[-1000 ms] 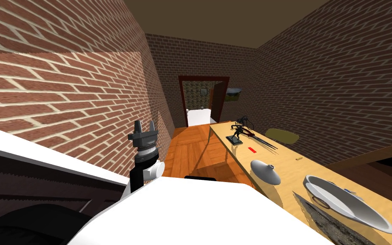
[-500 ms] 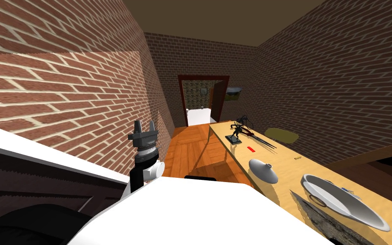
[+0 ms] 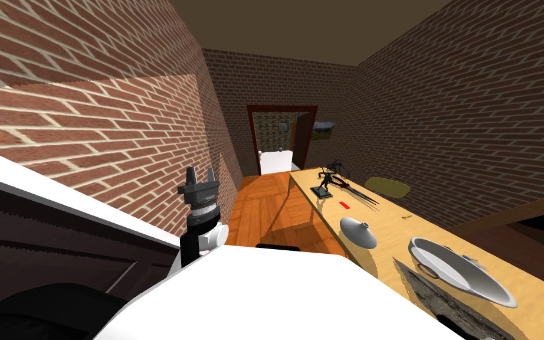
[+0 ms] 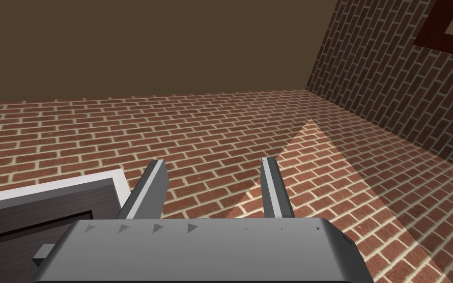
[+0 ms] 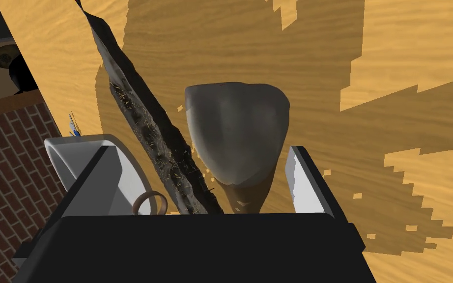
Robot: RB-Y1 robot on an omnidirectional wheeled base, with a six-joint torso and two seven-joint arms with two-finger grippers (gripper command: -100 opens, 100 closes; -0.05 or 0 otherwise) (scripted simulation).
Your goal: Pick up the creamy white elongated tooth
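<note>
Grey fingers of the left gripper (image 3: 200, 171) are standing apart beside the brick wall (image 3: 88, 130). Rightward, the wrist view is showing the right gripper (image 5: 201, 150) spread around the tooth (image 5: 238, 127) lying on the wooden table (image 5: 407, 49), its long axis running along the fingers, broad end pointing away.

The worktop (image 5: 417, 49) is pale yellow wood with a fine grain and a matt finish. On it the tooth (image 5: 238, 132) looks smooth and dull, a greyish cream. Just beside the tooth lies a dark slab (image 5: 156, 142), rough and flecked. Past the slab is a smooth white dish (image 5: 61, 155) with a soft sheen.
</note>
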